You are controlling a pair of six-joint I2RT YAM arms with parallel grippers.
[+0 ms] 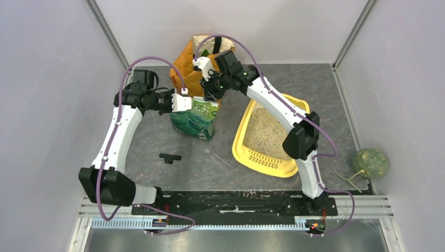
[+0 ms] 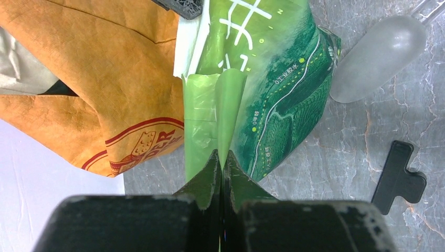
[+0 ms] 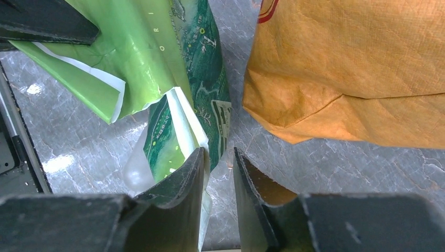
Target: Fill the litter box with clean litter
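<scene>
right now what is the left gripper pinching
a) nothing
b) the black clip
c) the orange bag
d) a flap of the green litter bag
d: in the left wrist view the left gripper is shut on a folded flap at the top of the green litter bag. The orange bag only sits beside it, and the black clip lies apart, untouched.
</scene>
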